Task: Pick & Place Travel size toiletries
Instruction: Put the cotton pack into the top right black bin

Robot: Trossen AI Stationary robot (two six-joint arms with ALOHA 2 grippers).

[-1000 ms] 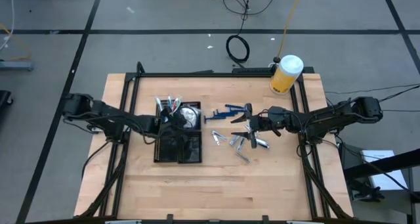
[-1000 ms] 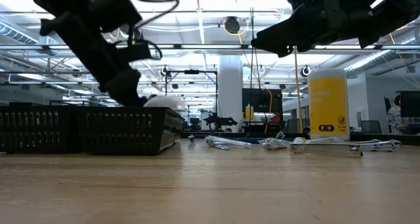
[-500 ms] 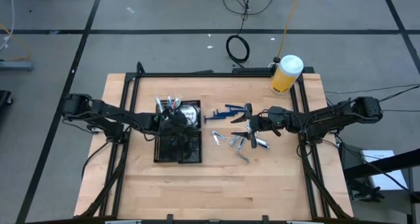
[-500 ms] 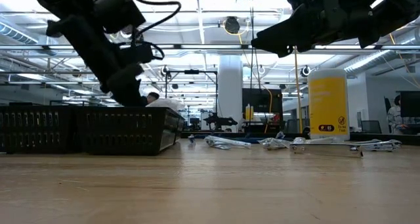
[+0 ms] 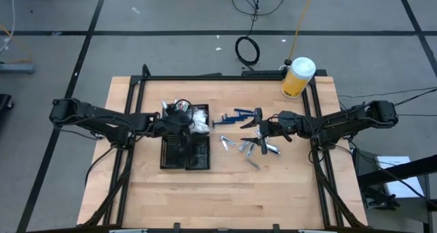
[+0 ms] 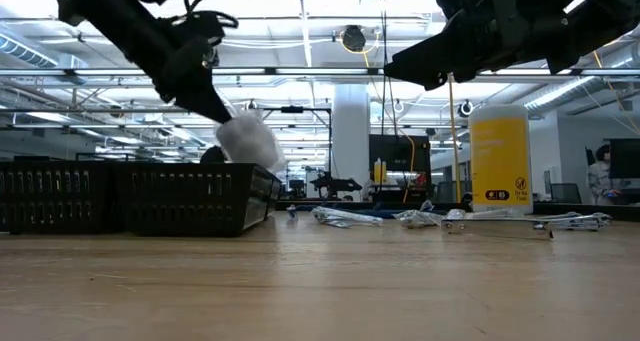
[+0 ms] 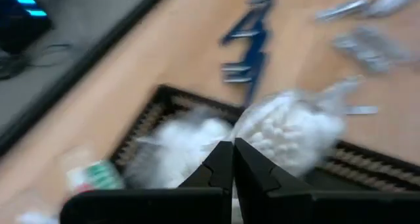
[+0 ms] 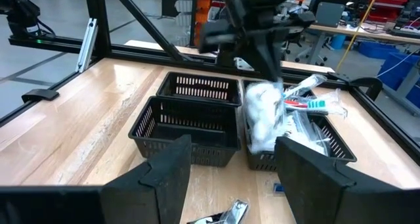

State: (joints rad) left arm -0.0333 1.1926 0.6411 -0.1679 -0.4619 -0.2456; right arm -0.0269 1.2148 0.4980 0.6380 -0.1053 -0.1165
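As left gripper (image 6: 215,109) lifts off tray (image 5: 184,154), white packet (image 6: 248,141) rises with it, fingers (image 7: 226,165) pinched shut on its edge. Earlier I was low inside far compartment; now packet hangs above rim. Looks like re-pick, so placement not finished. Right gripper (image 5: 261,129) unchanged, fingers (image 8: 167,168) apart, empty, hovering over silvery nail clippers beside blue razors (image 5: 239,117).

Blur, small scale and frame edges hide much

The left wrist view is motion-blurred: the white packet (image 7: 289,129), blue razors (image 7: 248,43) and silvery nail clippers lose their detail. From above, the tray's (image 5: 184,162) contents are too small to identify. The low view crops both arms at the top.
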